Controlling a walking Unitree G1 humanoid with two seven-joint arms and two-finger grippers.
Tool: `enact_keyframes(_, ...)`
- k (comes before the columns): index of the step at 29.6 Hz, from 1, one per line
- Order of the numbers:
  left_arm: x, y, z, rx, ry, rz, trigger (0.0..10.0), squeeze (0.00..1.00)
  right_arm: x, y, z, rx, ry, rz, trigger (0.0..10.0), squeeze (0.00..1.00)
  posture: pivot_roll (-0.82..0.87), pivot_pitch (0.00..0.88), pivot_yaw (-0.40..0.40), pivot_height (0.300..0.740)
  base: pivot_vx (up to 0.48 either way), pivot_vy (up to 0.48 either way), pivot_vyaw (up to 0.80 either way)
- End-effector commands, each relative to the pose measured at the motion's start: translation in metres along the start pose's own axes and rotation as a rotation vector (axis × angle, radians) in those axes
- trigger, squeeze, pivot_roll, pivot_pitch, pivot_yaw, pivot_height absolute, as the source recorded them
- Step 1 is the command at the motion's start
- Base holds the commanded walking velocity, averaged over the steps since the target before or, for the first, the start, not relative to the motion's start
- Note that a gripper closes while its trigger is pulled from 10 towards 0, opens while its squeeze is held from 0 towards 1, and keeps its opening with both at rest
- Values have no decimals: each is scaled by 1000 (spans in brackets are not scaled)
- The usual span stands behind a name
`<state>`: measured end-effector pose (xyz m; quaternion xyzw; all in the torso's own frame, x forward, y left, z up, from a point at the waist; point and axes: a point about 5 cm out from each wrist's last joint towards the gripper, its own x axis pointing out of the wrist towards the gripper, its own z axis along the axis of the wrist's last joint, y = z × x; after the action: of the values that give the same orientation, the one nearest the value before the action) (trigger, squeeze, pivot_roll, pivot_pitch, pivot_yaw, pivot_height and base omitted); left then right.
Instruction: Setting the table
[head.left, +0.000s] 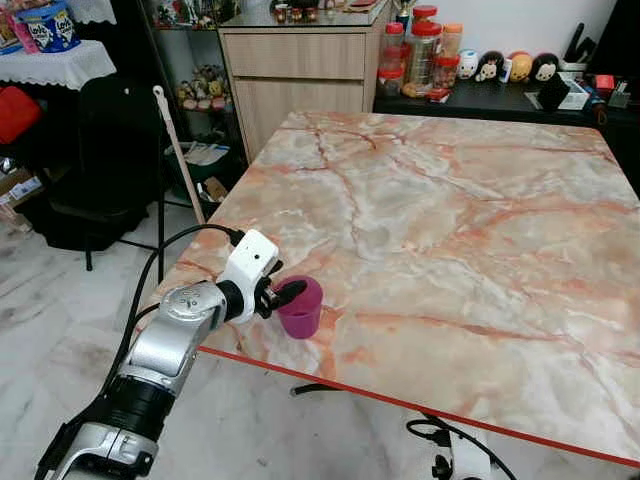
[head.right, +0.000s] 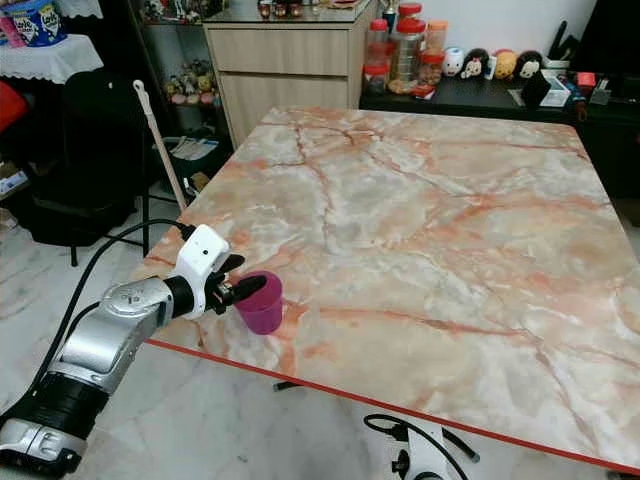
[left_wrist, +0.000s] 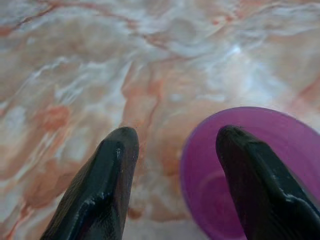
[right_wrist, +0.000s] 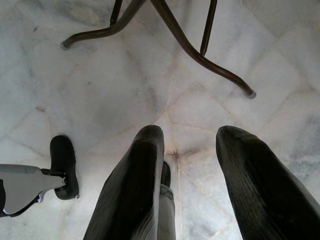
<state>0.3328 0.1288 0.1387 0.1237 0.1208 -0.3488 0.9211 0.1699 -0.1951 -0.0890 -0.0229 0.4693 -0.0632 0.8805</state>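
A small purple cup (head.left: 300, 310) stands upright on the pink-veined marble table (head.left: 450, 220), close to its front left edge. My left gripper (head.left: 290, 292) reaches in from the left at rim height and is open. In the left wrist view one black finger (left_wrist: 250, 170) is over the cup's mouth (left_wrist: 210, 190), the other finger (left_wrist: 112, 170) is outside it above the tabletop, and the rim lies between them untouched. My right gripper (right_wrist: 190, 140) hangs low beside the table over the tiled floor, open and holding nothing.
A black chair (head.left: 100, 150) and a leaning white stick (head.left: 180, 155) stand left of the table. Behind it are a wooden cabinet (head.left: 300, 70), jars (head.left: 420, 50) and a dark counter with toys (head.left: 505, 68). Curved table legs (right_wrist: 190, 45) cross the floor below.
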Motion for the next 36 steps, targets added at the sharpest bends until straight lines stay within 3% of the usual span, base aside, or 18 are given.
enact_keyframes(1, 0, 6, -1, 6, 35, 23, 10000, 0, 0, -1, -1, 6, 4, -5, 10000, 0, 31, 0, 57, 740, 0, 0, 0)
enact_keyframes(7, 0, 7, -4, -4, 52, 25, 10000, 0, 0, -1, -1, 8, 4, -7, 10000, 0, 30, 0, 58, 740, 0, 0, 0)
enact_keyframes(8, 0, 7, -5, -6, 54, 24, 9216, 0, 0, -1, -1, 8, 4, -7, 10000, 0, 30, 0, 57, 740, 0, 0, 0)
enact_keyframes(9, 0, 7, -5, -7, 55, 23, 7020, 0, 0, -1, -1, 8, 5, -7, 10000, 0, 30, 0, 57, 740, 0, 0, 0)
enact_keyframes(10, 0, 6, -5, -9, 56, 22, 6745, 0, 0, -2, -1, 8, 5, -7, 10000, 0, 31, 0, 57, 740, 0, 0, 0)
enact_keyframes(11, 0, 6, -5, -11, 56, 22, 3765, 0, 0, -2, -1, 8, 5, -7, 10000, 0, 30, 0, 57, 740, 0, 0, 0)
enact_keyframes(12, 0, 6, -5, -11, 56, 22, 3765, 0, 0, -2, -1, 8, 5, -7, 10000, 0, 30, 0, 57, 740, 0, 0, 0)
enact_keyframes(13, 0, 6, -5, -12, 57, 21, 0, 0, 0, -2, -1, 9, 4, -8, 10000, 0, 30, 0, 57, 740, 0, 0, 0)
enact_keyframes(36, -1, 5, -5, 3, 61, -5, 0, 0, 0, 0, 0, 16, 1, -7, 10000, 0, 31, 0, 58, 740, 0, 0, 0)
